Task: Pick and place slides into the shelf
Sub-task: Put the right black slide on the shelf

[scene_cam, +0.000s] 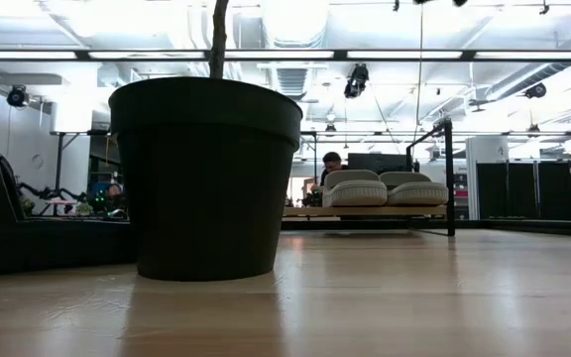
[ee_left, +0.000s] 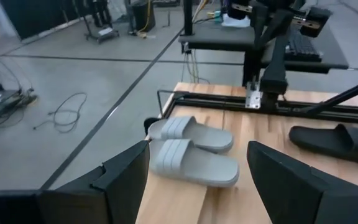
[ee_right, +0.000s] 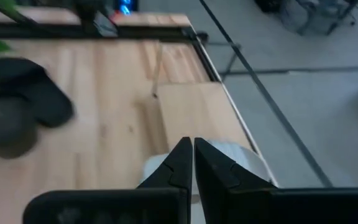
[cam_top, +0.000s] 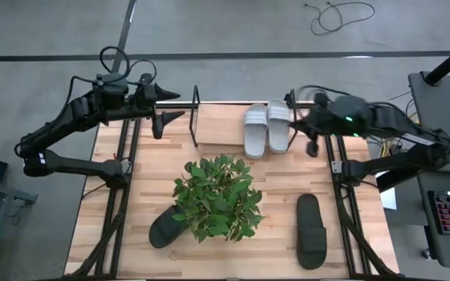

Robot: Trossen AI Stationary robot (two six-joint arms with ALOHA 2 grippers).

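Observation:
Two light grey slides [cam_top: 266,127] lie side by side, soles down, on the right end of the shelf [cam_top: 196,117], a low black rod rack at the table's far edge. The low view shows the grey slides [scene_cam: 383,188] on the shelf [scene_cam: 449,178] too. One black slide [cam_top: 311,231] lies near the right front. The other black slide [cam_top: 162,229] is half hidden under the plant. My left gripper [cam_top: 175,106] hovers open at the shelf's left end; its wrist view looks along the shelf at the grey slides [ee_left: 194,163]. My right gripper [cam_top: 298,129] is shut above the right grey slide [ee_right: 241,157]. My right gripper [ee_right: 192,154] is shut with nothing between its fingers, well above the right grey slide [ee_right: 248,163]. The fingers do not touch it.
A green leafy plant [cam_top: 217,197] in a dark pot [scene_cam: 206,178] stands in the middle of the table, between the two black slides. Black arm frames [cam_top: 123,168] run along both sides of the table. The shelf's left half holds no slides.

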